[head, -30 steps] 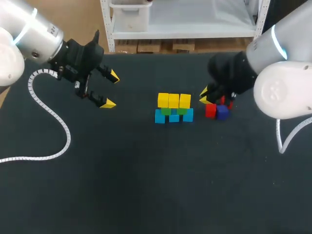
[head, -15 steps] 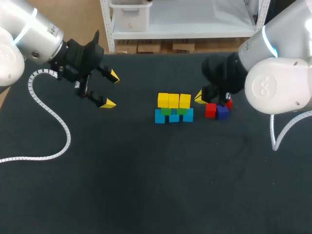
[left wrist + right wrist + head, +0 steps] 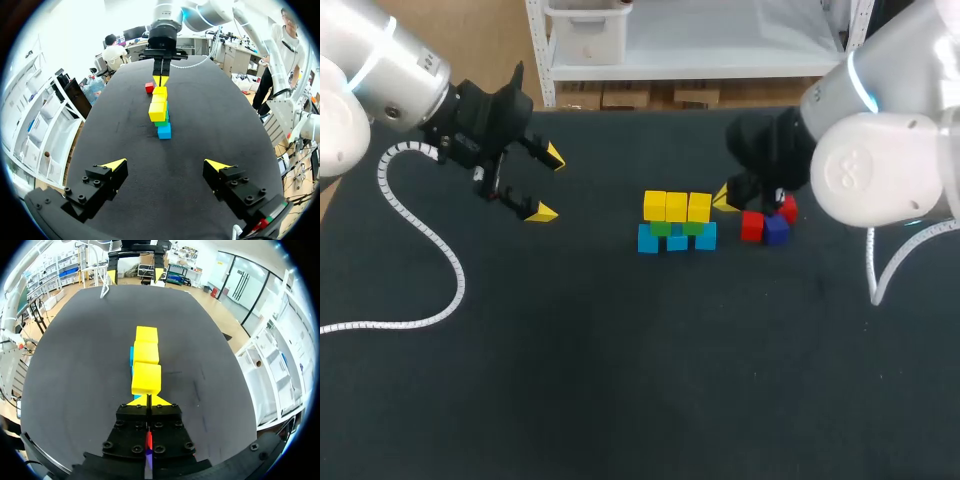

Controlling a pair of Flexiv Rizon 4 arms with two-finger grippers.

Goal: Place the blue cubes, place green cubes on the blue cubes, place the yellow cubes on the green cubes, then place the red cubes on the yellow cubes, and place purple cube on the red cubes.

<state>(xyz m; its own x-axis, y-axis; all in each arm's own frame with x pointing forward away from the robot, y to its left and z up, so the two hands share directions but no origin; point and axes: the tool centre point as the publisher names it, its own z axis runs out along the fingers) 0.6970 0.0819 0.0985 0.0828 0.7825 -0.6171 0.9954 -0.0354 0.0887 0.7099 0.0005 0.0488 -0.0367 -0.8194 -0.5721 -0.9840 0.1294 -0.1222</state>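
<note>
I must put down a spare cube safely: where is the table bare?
Bare: the near middle of the black table, before the yellow, green and blue cube stack; also between stack and left gripper. Crowded: around the red cubes, purple cube and right gripper.

Wide matte black table under soft, even light, straight far edge.
</note>
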